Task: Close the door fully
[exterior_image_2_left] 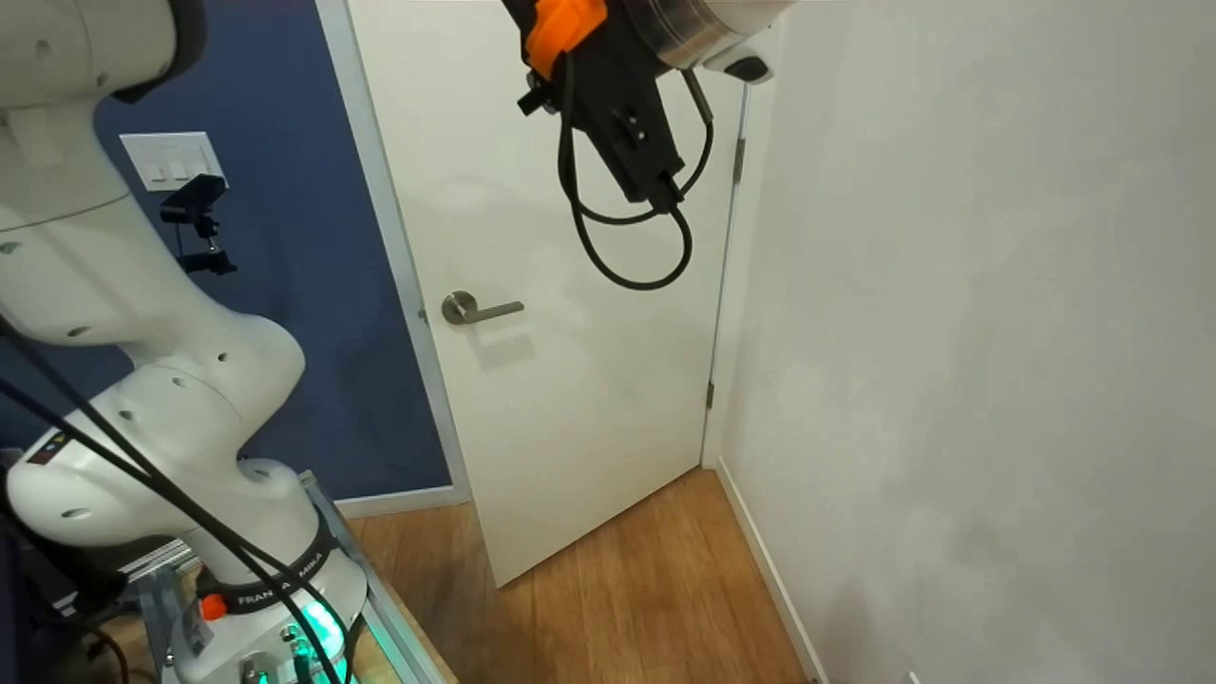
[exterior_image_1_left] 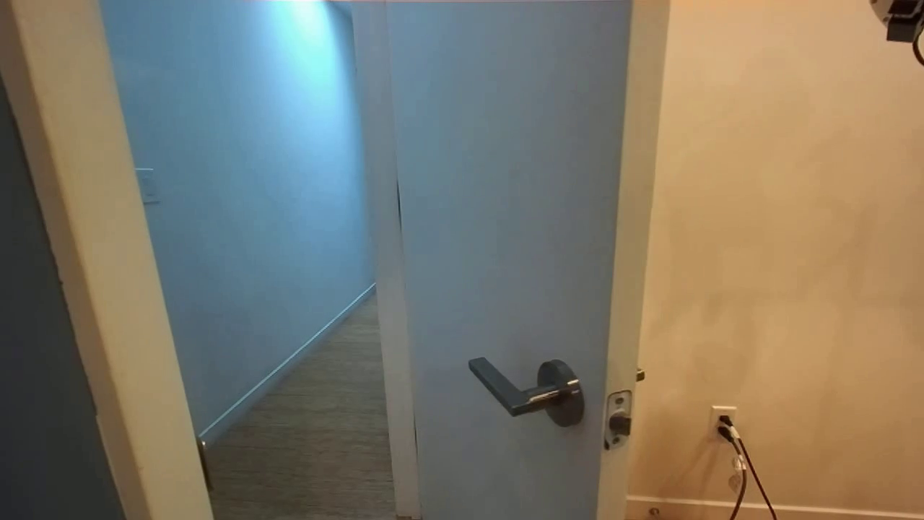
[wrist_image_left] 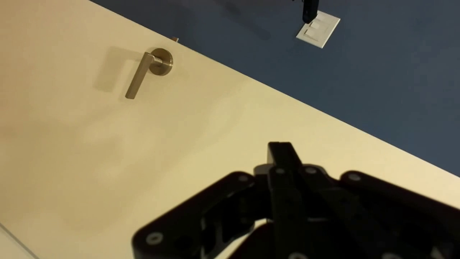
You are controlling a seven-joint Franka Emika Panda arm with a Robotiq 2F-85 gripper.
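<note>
We see the door (exterior_image_2_left: 589, 408) standing ajar; in the wrist view our gripper (wrist_image_left: 284, 153), closed, shows against the door, well apart from the lever handle (wrist_image_left: 139, 77).

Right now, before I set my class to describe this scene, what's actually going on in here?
A white robot arm is here to close the white door, which still stands partly open: in an exterior view, a hallway shows through the doorway. In the wrist view, the tool is shut, holding nothing visible, and sits clear of the lever handle. Whether it touches the door panel, I can't tell.
</note>
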